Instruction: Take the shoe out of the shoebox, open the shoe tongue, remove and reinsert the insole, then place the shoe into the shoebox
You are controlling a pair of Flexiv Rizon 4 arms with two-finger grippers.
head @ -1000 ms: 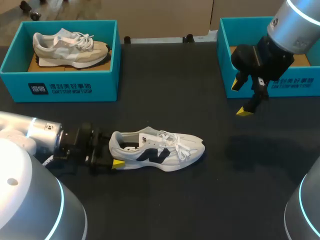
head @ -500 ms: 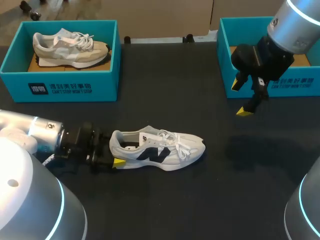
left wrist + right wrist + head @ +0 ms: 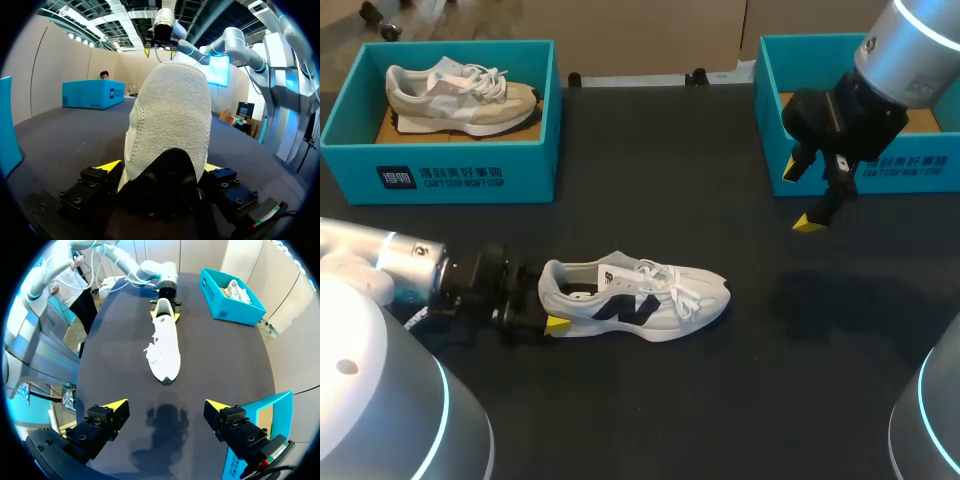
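A white shoe (image 3: 635, 300) with a dark side mark and loose white laces lies on its sole on the black table (image 3: 650, 180), toe pointing right. My left gripper (image 3: 552, 306) is at its heel, low over the table. In the left wrist view the heel (image 3: 170, 115) fills the gap and both yellow-tipped fingers (image 3: 109, 166) press its sides. My right gripper (image 3: 800, 197) hangs open and empty in front of the right teal shoebox (image 3: 860, 165). From the right wrist view the shoe (image 3: 165, 340) lies well ahead of its gripper (image 3: 164, 405).
A second teal shoebox (image 3: 450, 180) at the back left holds a beige and white shoe (image 3: 460, 95). The right box shows only a brown inside floor. Bare black tabletop lies between the boxes and in front of the shoe.
My left gripper has closed slightly onto the heel and the shoe has barely moved. The right arm has kept still.
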